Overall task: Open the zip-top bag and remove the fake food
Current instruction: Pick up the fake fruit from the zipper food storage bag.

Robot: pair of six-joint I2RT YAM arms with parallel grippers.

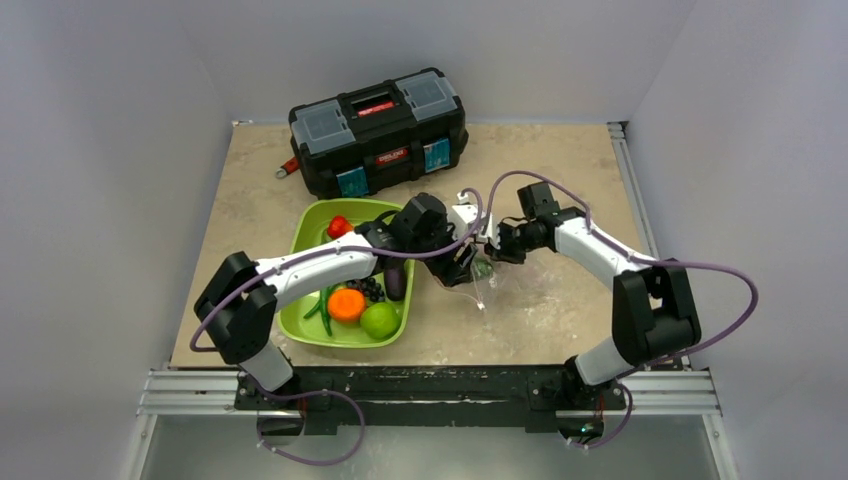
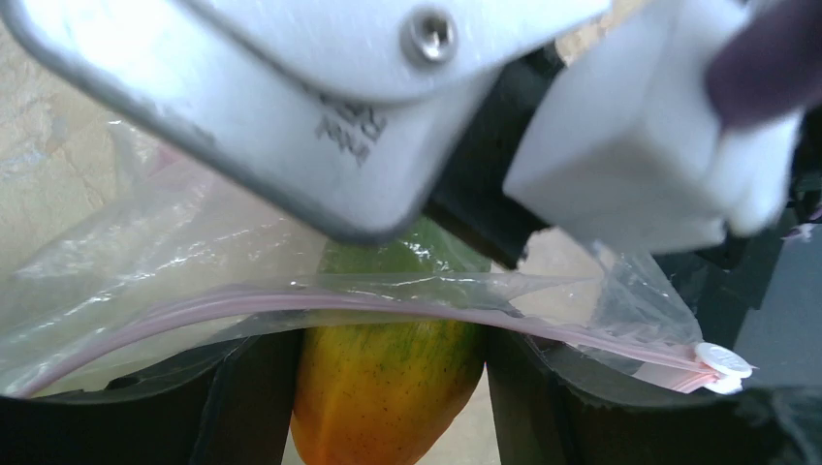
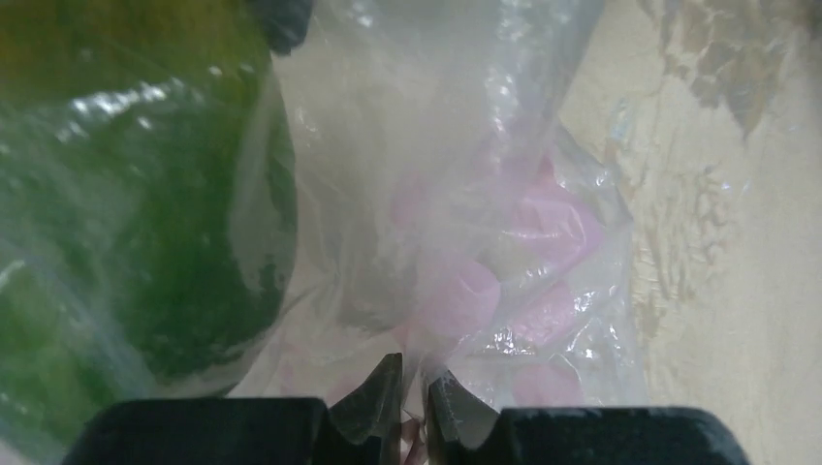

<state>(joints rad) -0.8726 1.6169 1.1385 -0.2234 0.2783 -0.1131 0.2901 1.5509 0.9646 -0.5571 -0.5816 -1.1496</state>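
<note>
We have the left gripper (image 2: 383, 431) closed around the orange-green mango (image 2: 388, 368), its long axis running straight ahead between the fingers (image 2: 242, 412) and crossing the pink zip strip (image 2: 291, 300) of the clear, crinkly zip-top bag (image 2: 136, 252), whose film the right gripper (image 3: 415, 392), directly opposite, pinches in narrow jaws.

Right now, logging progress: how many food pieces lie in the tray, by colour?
Red: 1, strawberry
Orange: 1, orange
Purple: 1, eggplant
Dark: 1, berry cluster
Green: 2, lime, bean bunch
Total: 6 in the tray; mango at the bag.
</note>
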